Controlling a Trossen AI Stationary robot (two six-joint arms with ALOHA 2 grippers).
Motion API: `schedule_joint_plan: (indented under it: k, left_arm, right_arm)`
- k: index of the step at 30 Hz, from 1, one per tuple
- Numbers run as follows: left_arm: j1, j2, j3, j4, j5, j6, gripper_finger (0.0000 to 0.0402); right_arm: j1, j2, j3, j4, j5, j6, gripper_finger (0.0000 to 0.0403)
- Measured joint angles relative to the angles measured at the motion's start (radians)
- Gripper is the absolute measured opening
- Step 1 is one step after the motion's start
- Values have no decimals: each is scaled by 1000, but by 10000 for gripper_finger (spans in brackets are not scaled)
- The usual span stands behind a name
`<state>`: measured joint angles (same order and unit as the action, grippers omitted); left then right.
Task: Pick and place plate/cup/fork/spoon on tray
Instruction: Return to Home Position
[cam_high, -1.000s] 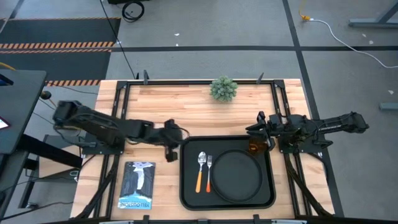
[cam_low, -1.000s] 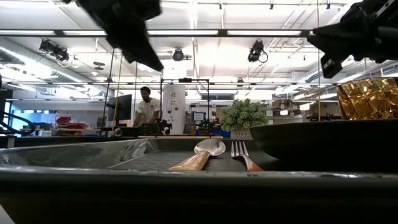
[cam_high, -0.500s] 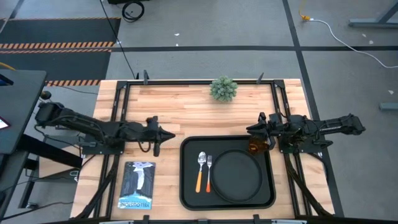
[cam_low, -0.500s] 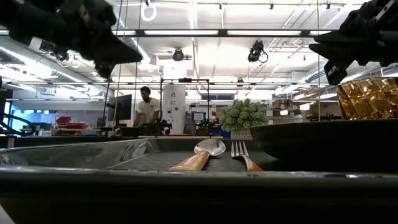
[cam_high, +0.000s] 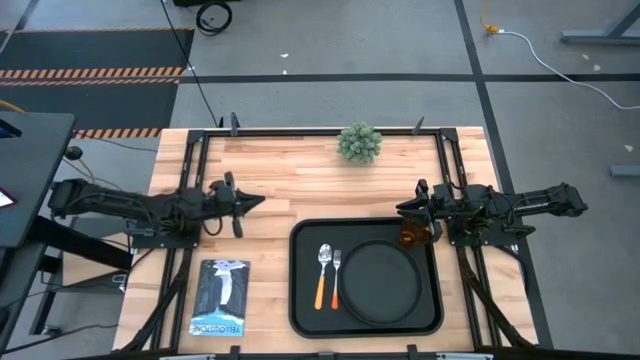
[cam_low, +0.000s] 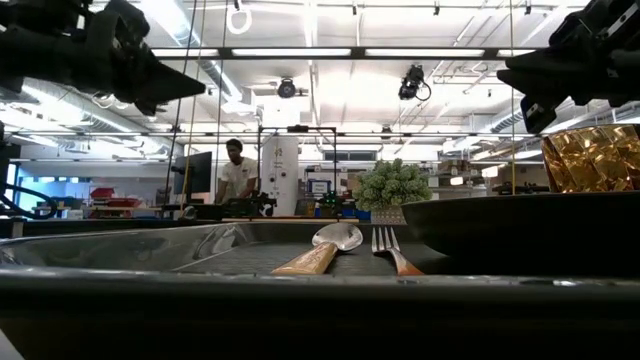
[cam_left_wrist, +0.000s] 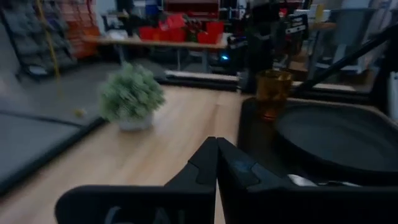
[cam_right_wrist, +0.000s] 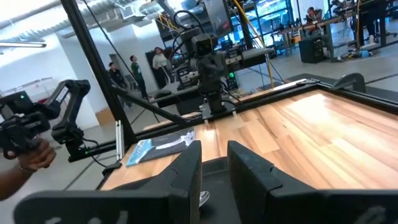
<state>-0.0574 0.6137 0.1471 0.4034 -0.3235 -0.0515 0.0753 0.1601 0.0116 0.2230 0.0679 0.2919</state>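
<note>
The black tray lies at the table's near middle. On it are the round black plate, the spoon and the fork side by side left of the plate, and the amber cup upright in the far right corner. My left gripper is shut and empty above bare wood left of the tray. My right gripper is open and empty, just beyond the cup on its far side and higher than it in the low view.
A small potted plant stands at the table's far middle. A blue booklet lies near the front edge, left of the tray. Bare wood lies between the tray and the plant. People stand in the room behind the table.
My left gripper has drawn back from the tray's far left corner toward the table's left edge and a little toward the far edge, staying shut. My right gripper has kept still by the cup.
</note>
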Motion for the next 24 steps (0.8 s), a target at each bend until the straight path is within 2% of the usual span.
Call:
schedule_joint_plan:
  k: [6,12,20,24]
  left_arm:
    - [-2,-110,0,-54,-8,119,9]
    - [-2,-193,-1,-137,-14,162,8]
    - [-3,-282,-129,-64,25,84,7]
    - [-3,-321,-138,-140,25,28,7]
  right_arm:
    - [0,0,0,6,1,-3,84]
    - [0,0,0,33,27,-111,84]
    - [0,0,0,31,26,-105,84]
    - [0,0,0,31,27,-105,84]
